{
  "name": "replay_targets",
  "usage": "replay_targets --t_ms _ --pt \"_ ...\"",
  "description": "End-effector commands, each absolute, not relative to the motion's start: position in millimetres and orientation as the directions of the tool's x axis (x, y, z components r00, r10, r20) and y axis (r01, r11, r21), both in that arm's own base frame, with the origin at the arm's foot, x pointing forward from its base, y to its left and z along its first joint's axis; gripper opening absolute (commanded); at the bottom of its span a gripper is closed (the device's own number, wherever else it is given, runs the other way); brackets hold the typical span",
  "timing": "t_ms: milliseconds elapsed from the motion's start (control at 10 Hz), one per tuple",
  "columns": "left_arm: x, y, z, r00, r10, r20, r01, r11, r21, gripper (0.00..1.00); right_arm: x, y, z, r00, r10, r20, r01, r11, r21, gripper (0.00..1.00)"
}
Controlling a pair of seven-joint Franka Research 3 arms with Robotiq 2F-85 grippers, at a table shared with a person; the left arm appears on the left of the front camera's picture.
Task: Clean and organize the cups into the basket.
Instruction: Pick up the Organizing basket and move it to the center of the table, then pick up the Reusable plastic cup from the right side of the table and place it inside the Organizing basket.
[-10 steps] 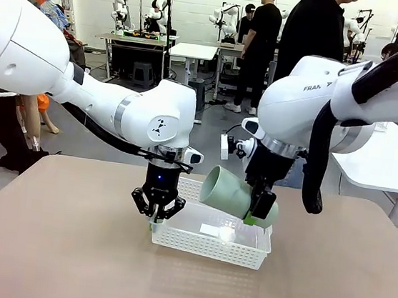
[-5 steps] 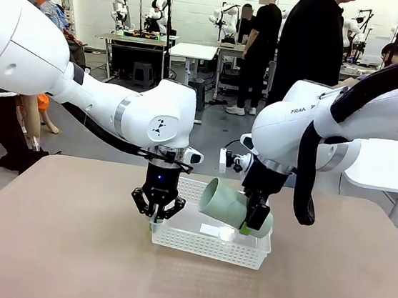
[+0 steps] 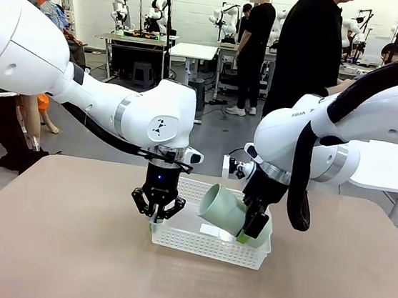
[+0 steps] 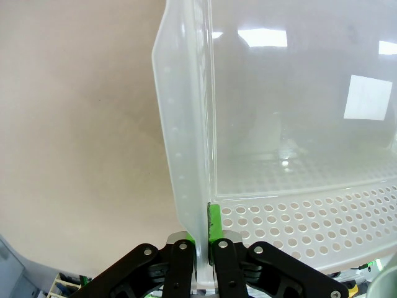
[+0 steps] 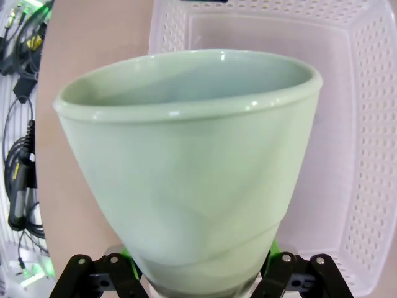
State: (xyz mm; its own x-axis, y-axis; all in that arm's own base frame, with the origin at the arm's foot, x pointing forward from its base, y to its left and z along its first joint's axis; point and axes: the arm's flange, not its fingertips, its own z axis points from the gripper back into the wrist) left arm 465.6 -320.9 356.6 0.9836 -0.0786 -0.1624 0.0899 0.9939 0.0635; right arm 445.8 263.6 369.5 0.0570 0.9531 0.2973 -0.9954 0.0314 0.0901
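The white perforated basket (image 3: 206, 247) sits mid-table. My left gripper (image 3: 156, 215) points straight down and is shut on the basket's left wall. The left wrist view shows that thin wall (image 4: 186, 155) pinched between the fingers of the left gripper (image 4: 201, 239), with a green pad (image 4: 213, 223) against its inner side. My right gripper (image 3: 253, 231) is shut on the base of a pale mint green cup (image 3: 227, 208). The cup is tilted, mouth to the left, low over the basket's right half. In the right wrist view the cup (image 5: 192, 161) hangs above the basket floor (image 5: 366, 124), held by the right gripper (image 5: 198, 270).
A person in black (image 3: 311, 47) stands at the table's far side. A small white label (image 3: 209, 230) lies on the basket floor. Bare tan tabletop (image 3: 65, 249) spreads left of and in front of the basket. Another white table (image 3: 391, 164) stands at right.
My right arm has lowered the mint green cup, bringing it down closer to the basket. The left gripper has kept its hold on the basket's wall and has not moved.
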Motion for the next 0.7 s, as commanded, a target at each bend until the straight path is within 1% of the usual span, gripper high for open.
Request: replay_targets --t_ms 0,400,600 --pt "465.5 -316.8 353.8 0.982 -0.08 -0.169 0.093 0.993 0.07 0.0 449.1 260.8 354.4 0.044 0.944 0.327 -0.995 0.012 0.098 0.81" --pt "465.5 -316.8 353.8 0.982 -0.08 -0.169 0.093 0.993 0.07 0.0 458.7 265.7 332.5 0.053 0.948 0.315 -0.986 0.0 0.167 0.81" --pt "465.5 -316.8 353.8 0.982 -0.08 -0.169 0.093 0.993 0.07 0.0 463.7 266.0 328.3 0.069 0.948 0.312 -0.984 0.013 0.178 0.81"
